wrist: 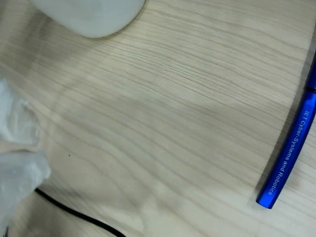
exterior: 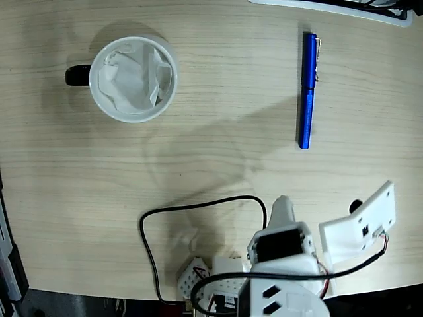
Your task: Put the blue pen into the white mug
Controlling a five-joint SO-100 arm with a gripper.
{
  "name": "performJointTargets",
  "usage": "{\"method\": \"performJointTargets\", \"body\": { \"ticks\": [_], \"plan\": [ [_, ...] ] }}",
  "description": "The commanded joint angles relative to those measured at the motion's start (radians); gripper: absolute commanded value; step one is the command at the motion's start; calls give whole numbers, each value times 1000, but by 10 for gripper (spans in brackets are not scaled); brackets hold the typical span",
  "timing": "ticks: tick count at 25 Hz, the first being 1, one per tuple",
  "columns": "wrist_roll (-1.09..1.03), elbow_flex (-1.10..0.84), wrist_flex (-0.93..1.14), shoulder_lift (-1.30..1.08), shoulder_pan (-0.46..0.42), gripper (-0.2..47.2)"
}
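The fingers (exterior: 310, 228) are shut and empty near the arm's base, the blue pen (exterior: 308, 89) lying far right on the table (exterior: 218, 132), well apart from the white mug (exterior: 133, 79).

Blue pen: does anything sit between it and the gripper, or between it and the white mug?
Nothing visible does. In the fixed view the blue pen lies alone on bare wood above the gripper. The table stretch from pen to the white mug is bare too. The black cable loops lower down, off both paths. Crumpled paper lines the mug.
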Motion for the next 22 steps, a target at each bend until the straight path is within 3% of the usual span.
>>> {"method": "performJointTargets", "body": {
  "ticks": [1, 16, 19, 22],
  "plan": [
    [-144, -69, 21, -28, 34, 1],
    [-650, -282, -72, -258, 46, 4],
    [-683, -295, -135, -295, 51, 86],
    [-782, -295, -147, -328, 52, 93]
  ]
}}
